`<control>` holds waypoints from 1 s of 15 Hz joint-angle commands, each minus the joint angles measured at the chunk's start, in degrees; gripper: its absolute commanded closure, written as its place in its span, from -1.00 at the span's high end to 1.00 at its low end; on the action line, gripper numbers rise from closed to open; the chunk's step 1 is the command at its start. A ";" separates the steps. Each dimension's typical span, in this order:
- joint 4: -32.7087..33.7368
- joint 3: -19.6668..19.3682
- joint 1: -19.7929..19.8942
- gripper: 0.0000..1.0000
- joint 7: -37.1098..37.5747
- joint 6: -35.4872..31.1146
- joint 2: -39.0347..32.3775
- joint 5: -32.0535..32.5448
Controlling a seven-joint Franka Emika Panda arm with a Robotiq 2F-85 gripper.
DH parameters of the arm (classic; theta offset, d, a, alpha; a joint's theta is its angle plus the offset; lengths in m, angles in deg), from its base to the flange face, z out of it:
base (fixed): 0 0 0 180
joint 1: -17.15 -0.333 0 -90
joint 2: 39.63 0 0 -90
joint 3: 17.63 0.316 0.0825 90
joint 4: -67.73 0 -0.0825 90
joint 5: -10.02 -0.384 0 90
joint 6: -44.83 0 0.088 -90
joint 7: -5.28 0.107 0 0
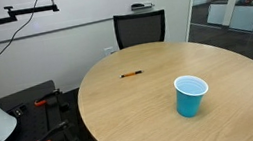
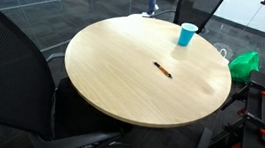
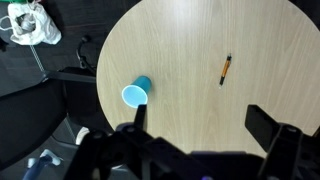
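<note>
pincer wide open, empty, high above the surface. pen lies flat near centre, cup well apart. judgement: descend vertically, jaws across pen's shaft, clear of cup.

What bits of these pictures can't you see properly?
- Pen: too small in every view to tell whether it has a cap on.
- Gripper: open in the wrist view, but the bottom edge cuts off its body; neither exterior view shows it.
- Green thing beside the table: blurred in an exterior view, so what it is stays unclear.
- Blue cup: small in an exterior view; its inside cannot be made out there.
</note>
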 commanded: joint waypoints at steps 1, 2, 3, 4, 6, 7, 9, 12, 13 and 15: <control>3.56 -2.78 1.26 1.00 -4.67 -3.44 -4.90 0.56; 4.16 -3.49 1.66 1.00 -5.25 -4.13 -6.01 0.56; 4.62 -4.10 2.03 1.00 -5.84 -4.67 -7.03 0.55; 4.94 -4.71 2.28 1.00 -6.49 -5.19 -7.98 0.50; 5.16 -5.72 2.89 1.00 -7.54 -6.55 -9.76 0.76; 5.07 -6.43 3.10 1.00 -8.38 -7.66 -10.68 0.62; 5.13 -7.42 3.62 1.00 -9.82 -9.46 -12.43 0.76; 5.17 -9.20 4.53 1.00 -13.01 -12.70 -15.17 1.37; 5.12 -9.79 4.77 1.00 -14.48 -13.61 -15.98 1.50; 4.81 -10.98 5.29 1.00 -17.70 -15.44 -17.40 2.55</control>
